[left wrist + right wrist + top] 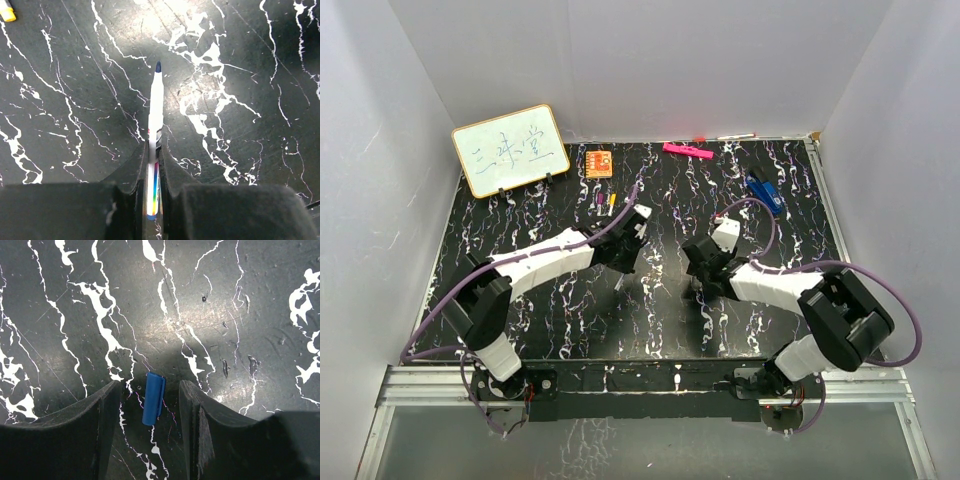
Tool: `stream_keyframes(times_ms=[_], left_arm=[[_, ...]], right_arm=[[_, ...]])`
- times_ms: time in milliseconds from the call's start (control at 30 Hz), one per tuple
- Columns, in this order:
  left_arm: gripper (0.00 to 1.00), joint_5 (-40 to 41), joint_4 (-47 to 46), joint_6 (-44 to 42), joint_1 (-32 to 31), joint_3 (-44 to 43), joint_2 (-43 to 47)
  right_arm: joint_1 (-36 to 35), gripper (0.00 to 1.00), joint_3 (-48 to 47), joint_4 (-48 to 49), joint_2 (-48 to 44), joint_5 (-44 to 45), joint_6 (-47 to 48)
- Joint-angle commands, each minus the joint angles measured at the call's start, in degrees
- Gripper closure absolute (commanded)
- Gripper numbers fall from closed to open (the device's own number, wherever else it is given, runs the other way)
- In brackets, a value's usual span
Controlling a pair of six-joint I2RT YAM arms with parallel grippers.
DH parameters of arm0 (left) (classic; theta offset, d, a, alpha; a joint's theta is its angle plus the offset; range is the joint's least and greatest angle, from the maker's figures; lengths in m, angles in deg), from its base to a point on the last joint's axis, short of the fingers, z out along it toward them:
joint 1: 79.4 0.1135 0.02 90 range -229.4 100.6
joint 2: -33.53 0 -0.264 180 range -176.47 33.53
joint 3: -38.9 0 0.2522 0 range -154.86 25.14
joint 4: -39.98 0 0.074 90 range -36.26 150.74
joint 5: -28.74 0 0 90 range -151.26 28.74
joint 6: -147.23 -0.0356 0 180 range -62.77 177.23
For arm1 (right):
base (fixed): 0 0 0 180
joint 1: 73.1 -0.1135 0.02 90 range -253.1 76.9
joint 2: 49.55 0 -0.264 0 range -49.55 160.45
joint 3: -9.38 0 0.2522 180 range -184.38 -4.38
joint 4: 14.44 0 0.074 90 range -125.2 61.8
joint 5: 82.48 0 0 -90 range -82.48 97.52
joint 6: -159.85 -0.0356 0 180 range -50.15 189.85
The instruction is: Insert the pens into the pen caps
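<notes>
My left gripper [154, 150] is shut on a white pen [156, 107] with a dark blue tip, which points away from me just above the black marbled table [250, 60]. My right gripper [150, 385] is open, its jaws on either side of a short blue pen cap [153, 398] lying on the table, touching neither finger. In the top view the left gripper [625, 262] and right gripper [698, 270] face each other near the table's middle. A yellow cap [7, 12] shows at the left wrist view's top left corner.
Small purple and yellow pieces [603, 205] lie behind the left gripper. A pink bar marker [686, 151], an orange card [599, 162] and a whiteboard [510, 150] stand at the back. A blue clip-like object [763, 193] lies at the back right. White walls enclose the table.
</notes>
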Motion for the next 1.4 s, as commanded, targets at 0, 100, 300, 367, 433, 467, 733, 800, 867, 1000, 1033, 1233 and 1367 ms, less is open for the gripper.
stream_keyframes(times_ms=[0, 100, 300, 367, 433, 467, 733, 800, 867, 1000, 1033, 1233, 1367], left_arm=[[1.0, -0.7, 0.7, 0.0, 0.8, 1.1, 2.4], [1.0, -0.9, 0.3, 0.2, 1.2, 1.4, 2.8], [1.0, -1.0, 0.0, 0.3, 2.0, 1.7, 3.3], [1.0, -1.1, -0.2, 0.4, 2.2, 1.8, 3.5], [1.0, -1.3, -0.5, 0.5, 2.5, 1.8, 3.7], [1.0, -1.4, -0.7, 0.5, 2.5, 1.8, 3.7], [1.0, -1.5, -0.8, 0.7, 3.3, 1.8, 4.4], [1.0, -1.7, -0.9, 0.6, 3.4, 1.9, 4.4], [1.0, -1.9, -1.1, 0.4, 3.5, 1.9, 4.2], [1.0, -3.3, -1.8, 0.0, 3.5, 2.0, 3.8], [1.0, -3.7, -2.1, 0.0, 3.5, 2.2, 3.8], [1.0, -5.6, -6.4, 0.5, 3.6, 4.2, 5.4], [1.0, -8.5, -11.3, 1.2, 3.6, 5.4, 6.0]], right_arm=[[-0.7, 0.53, -3.2, -0.4, 1.4, 2.3, -1.8], [-0.8, 0.55, -3.7, -1.3, 2.3, 2.3, -2.1], [-1.5, 0.6, -4.6, -3.5, 4.2, 2.4, -2.9], [-1.8, 0.6, -4.9, -4.2, 5.0, 2.3, -3.0], [-2.2, 0.61, -5.4, -5.0, 6.0, 2.3, -3.1], [-2.3, 0.62, -5.7, -5.6, 6.4, 2.3, -3.2], [-3.3, 0.97, -6.8, -12.1, 9.3, 2.7, -6.0], [-3.2, 1.0, -6.6, -13.0, 8.8, 2.6, -6.9], [-3.3, 1.0, -6.9, -13.3, 7.8, 2.9, -7.1], [-3.1, 1.0, -9.3, -12.4, 4.7, 6.3, -5.3], [-3.0, 1.0, -10.0, -11.7, 3.8, 7.1, -4.5], [-0.7, 1.0, -12.5, -4.3, -1.5, 8.6, 1.5], [1.4, 1.0, -9.9, 5.5, -7.4, 8.4, 5.1]])
